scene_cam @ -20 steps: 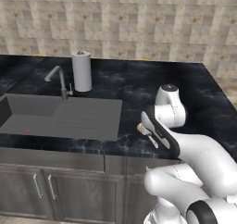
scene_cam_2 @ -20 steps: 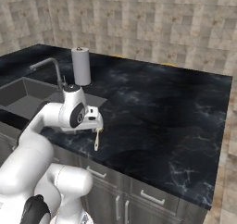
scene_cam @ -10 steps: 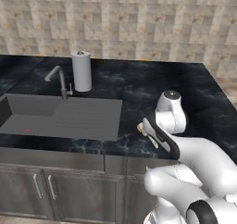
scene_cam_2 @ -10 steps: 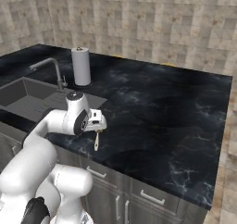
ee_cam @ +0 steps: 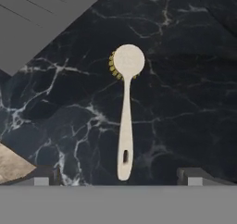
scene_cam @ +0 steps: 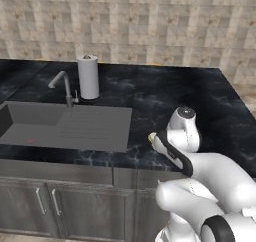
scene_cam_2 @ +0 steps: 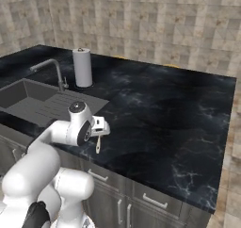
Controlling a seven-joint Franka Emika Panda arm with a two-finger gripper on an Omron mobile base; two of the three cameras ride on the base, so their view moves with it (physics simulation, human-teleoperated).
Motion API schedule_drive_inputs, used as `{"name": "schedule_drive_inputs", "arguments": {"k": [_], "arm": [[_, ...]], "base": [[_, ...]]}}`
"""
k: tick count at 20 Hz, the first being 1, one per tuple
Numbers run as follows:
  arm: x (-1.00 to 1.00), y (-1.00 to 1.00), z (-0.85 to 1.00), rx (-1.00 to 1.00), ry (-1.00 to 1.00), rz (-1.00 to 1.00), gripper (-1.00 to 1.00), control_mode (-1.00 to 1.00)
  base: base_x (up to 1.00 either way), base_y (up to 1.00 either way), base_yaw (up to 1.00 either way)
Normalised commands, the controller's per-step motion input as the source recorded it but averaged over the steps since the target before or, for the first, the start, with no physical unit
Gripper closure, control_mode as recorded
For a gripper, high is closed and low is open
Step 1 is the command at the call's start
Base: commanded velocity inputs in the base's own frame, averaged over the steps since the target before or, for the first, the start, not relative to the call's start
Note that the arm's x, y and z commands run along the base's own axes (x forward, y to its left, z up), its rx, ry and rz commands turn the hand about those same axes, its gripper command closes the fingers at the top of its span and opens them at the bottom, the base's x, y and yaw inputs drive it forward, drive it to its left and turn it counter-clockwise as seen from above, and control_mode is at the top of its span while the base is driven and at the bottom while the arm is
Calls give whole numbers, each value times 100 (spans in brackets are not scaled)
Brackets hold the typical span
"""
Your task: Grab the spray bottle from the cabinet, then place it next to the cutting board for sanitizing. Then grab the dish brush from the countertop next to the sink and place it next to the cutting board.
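A: What's the biggest thing here?

B: The black marble-veined counter (scene_cam: 165, 93), backed by a tan tiled wall (scene_cam: 150, 21). Set into it is the dark grey sink (scene_cam: 55, 126) with its ribbed drainboard, a curved faucet (scene_cam: 62, 83) behind it and a white paper-towel roll (scene_cam: 88, 77) just beside the faucet.

A: And the arm?

B: It bends low over the counter's front edge, just right of the sink. The end effector (ee_cam: 120, 174) hangs above the dish brush (ee_cam: 125, 112), fingertips (ee_cam: 46, 174) spread wide on either side of the handle's end, holding nothing.

A: Where's the brush exactly?

B: Lying flat on the counter near the drainboard's corner, round head with yellow bristles pointing away from the hand, cream handle running back between the fingertips.
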Motion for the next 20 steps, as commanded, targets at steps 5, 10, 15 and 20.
{"name": "schedule_drive_inputs", "arguments": {"k": [5,10,15,20], "arm": [[30,-2,-9,0,-1,0,-100,-100],[31,0,-12,0,0,0,-100,-100],[33,0,-14,0,0,0,-100,-100],[24,0,-16,0,0,0,-100,-100]], "base": [[0,0,0],[0,0,0],[0,0,0],[0,0,0]]}}
